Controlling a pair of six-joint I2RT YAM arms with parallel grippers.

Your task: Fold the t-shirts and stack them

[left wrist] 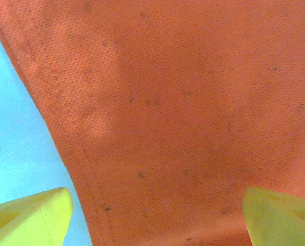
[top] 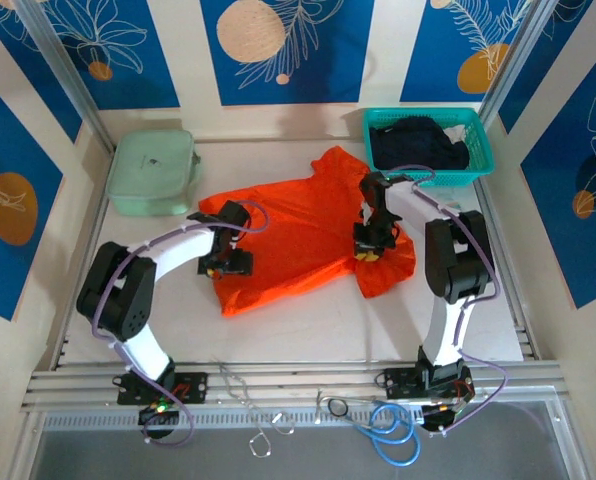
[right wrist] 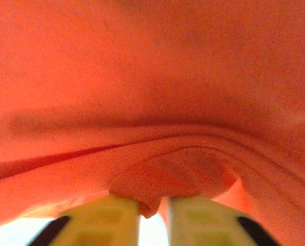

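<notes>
The bright orange t-shirt [top: 298, 235] lies spread across the middle of the table, its right side doubled over into a thicker fold [top: 388, 265]. My left gripper [top: 225, 264] is low over the shirt's left edge. In the left wrist view it [left wrist: 157, 205] is open wide, one yellow fingertip [left wrist: 32, 215] over bare table and the other over the fabric [left wrist: 183, 102] beside the stitched hem. My right gripper [top: 368, 248] is on the shirt's right part; its fingers [right wrist: 116, 218] are nearly together with a bunched fold of orange cloth [right wrist: 168, 179] pinched between them. The black t-shirt [top: 418, 145] lies crumpled in the basket.
The teal mesh basket [top: 478, 160] stands at the back right, the pale green lidded box [top: 153, 170] at the back left. Bare white table [top: 308, 330] runs in front of the shirt. Loose cables [top: 388, 430] lie along the near rail.
</notes>
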